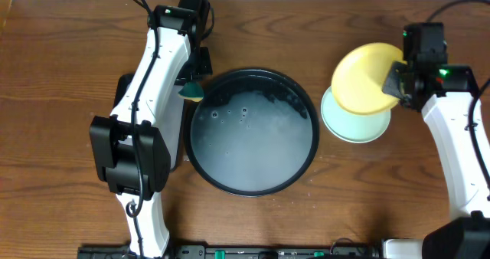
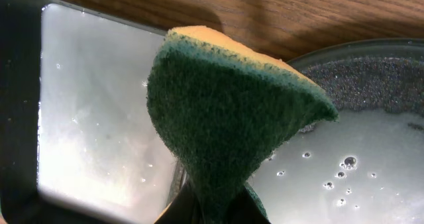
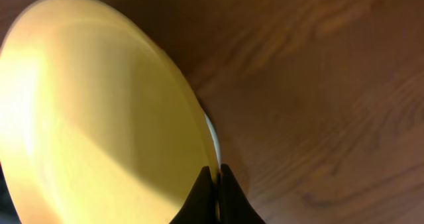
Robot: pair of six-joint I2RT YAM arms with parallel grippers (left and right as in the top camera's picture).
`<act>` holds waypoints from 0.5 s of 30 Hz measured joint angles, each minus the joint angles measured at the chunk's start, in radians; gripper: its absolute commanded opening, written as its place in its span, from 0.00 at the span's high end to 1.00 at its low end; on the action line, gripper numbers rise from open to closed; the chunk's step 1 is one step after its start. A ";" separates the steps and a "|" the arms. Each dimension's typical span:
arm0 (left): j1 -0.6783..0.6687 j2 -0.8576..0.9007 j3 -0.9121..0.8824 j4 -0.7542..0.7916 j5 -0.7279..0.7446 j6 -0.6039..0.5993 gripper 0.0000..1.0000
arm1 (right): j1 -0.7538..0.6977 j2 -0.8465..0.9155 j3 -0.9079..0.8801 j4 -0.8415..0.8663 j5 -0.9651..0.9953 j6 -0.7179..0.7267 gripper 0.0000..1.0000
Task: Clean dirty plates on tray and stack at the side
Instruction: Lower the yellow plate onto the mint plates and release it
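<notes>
From overhead, the round black tray [image 1: 312, 153] sits mid-table, holding foamy water and no plates. The left arm lies along its left side and covers most of a smaller rectangular tray [image 1: 121, 84]. The left gripper [image 1: 193, 81] is closed on a green-and-yellow sponge [image 1: 191, 91] just at the round tray's upper-left rim. Right of the tray, apart from it, a mint-green plate [image 1: 352, 125] lies on the wooden table [image 1: 61, 60]. The yellow plate [image 1: 364, 79] overlaps its upper part, pinched at its right edge by the right gripper [image 1: 396, 81]. Whether one green plate or two lie there, I cannot tell.

In the left wrist view the sponge [image 2: 225, 118] fills the middle, scouring side to the camera, squeezed at its lower end between the dark fingers [image 2: 173, 214]. It blocks the seam between the two trays: the rectangular one [image 2: 20, 105] to the left, with water shining, and the round one [image 2: 384, 85] to the right, bubbles on its surface.

In the right wrist view the jaws are pressed onto the yellow plate's [image 3: 99, 118] rim — the gripper [image 3: 216, 184] at the bottom edge. A pale sliver of the green plate [image 3: 213, 134] shows just behind that rim; the rest is brown table [image 3: 318, 85].
</notes>
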 measured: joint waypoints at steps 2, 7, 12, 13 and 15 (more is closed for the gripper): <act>0.000 0.000 0.000 0.000 0.000 0.000 0.92 | -0.037 0.001 -0.070 0.037 -0.019 0.002 0.99; 0.000 0.000 0.000 0.000 0.000 0.000 0.92 | -0.072 0.004 -0.196 0.139 -0.088 0.006 0.87; 0.000 0.000 0.000 0.000 0.000 0.000 0.92 | -0.071 0.004 -0.230 0.175 -0.158 -0.006 0.73; 0.000 0.000 0.000 0.000 0.000 0.000 0.92 | -0.071 0.004 -0.230 0.176 -0.168 -0.008 0.71; 0.000 0.000 0.000 -0.003 0.000 0.001 0.92 | -0.071 0.004 -0.230 0.175 -0.188 -0.024 0.67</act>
